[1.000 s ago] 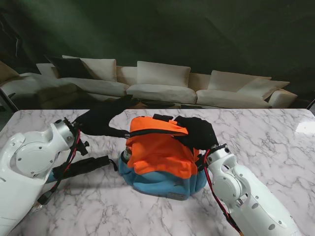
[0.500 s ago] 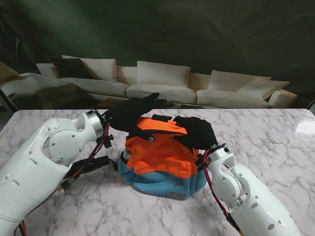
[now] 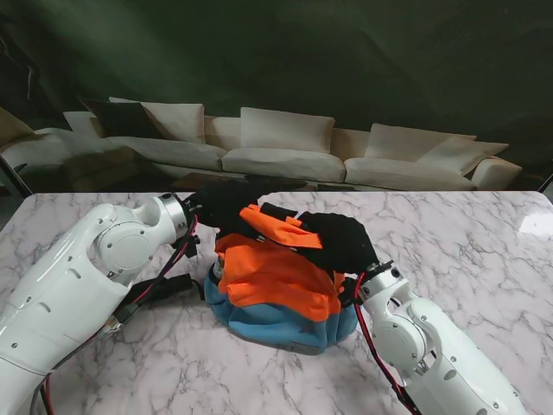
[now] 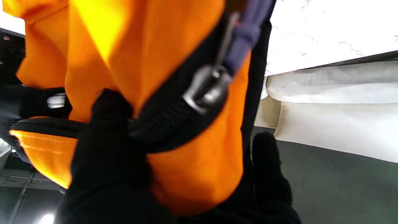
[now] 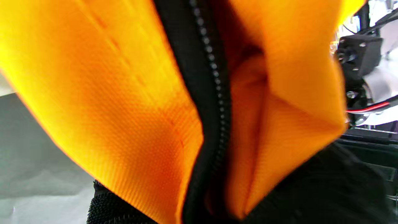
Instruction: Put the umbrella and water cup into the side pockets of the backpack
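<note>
The orange and blue backpack (image 3: 275, 294) stands in the middle of the marble table. My left hand (image 3: 226, 207), in a black glove, is closing on the backpack's top left edge. In the left wrist view its fingers (image 4: 108, 140) are open around orange fabric, a black strap and a metal zipper pull (image 4: 206, 88). My right hand (image 3: 341, 242) grips the top right of the backpack, and its wrist view is filled with orange cloth and a black zipper (image 5: 211, 93). The black folded umbrella (image 3: 162, 290) lies on the table left of the backpack, partly behind my left arm. I cannot make out the water cup.
The marble table (image 3: 484, 251) stretches to both sides of the backpack. A long pale sofa (image 3: 285, 147) stands beyond the table's far edge. My left forearm (image 3: 95, 268) crosses over the umbrella.
My left hand swung in from the left and began closing on the backpack's top. The backpack's top has shifted slightly left and toward me. The right hand kept its hold.
</note>
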